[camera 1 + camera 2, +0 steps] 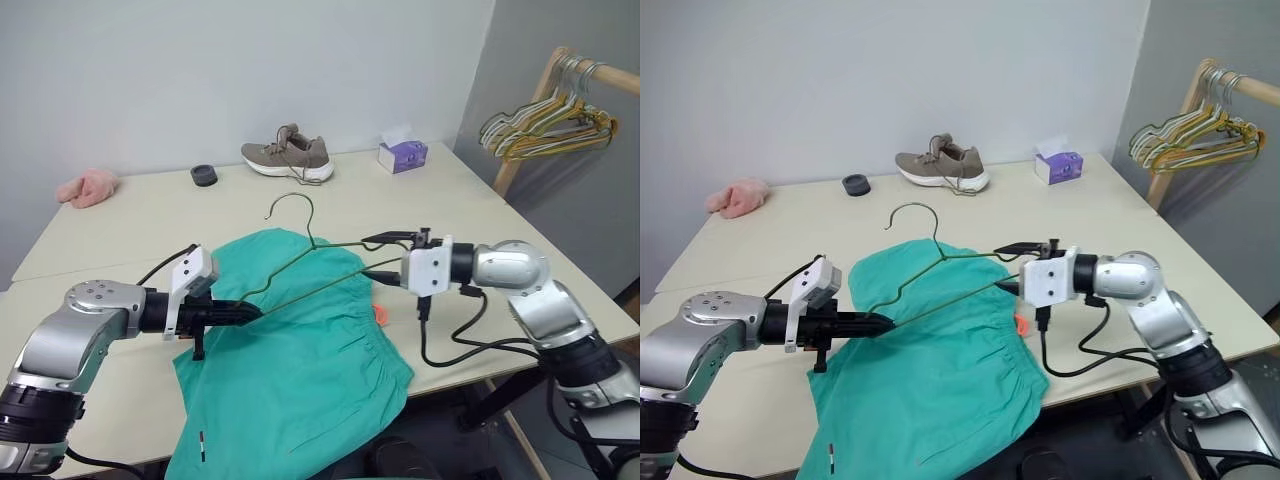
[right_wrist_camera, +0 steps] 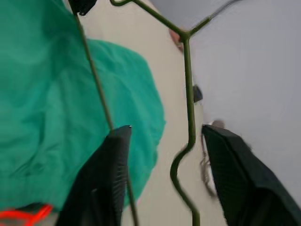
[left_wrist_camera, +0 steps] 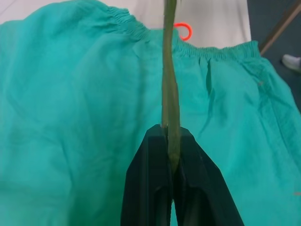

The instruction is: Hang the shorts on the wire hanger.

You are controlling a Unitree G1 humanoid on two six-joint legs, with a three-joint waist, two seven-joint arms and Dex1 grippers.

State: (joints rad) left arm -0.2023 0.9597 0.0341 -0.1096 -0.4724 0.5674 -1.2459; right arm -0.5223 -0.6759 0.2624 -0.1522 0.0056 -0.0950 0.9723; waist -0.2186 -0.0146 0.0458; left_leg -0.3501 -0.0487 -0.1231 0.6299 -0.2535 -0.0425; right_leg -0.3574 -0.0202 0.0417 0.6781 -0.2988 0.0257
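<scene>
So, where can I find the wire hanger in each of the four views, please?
Left eye view: the wire hanger is at centre, over the shorts, hook toward the shoe.
Right eye view: centre again, its left corner in the left gripper.
Left wrist view: an upright green wire clamped between the black fingers.
Right wrist view: two wires between the right gripper's open fingers.
Shared landmark: the shorts.

Wire hanger (image 1: 300, 262) above shorts (image 1: 290, 370) on table (image 1: 150, 215).

Bright even indoor light, soft shadows, no glare, right wrist view blurry w/ motion
</scene>
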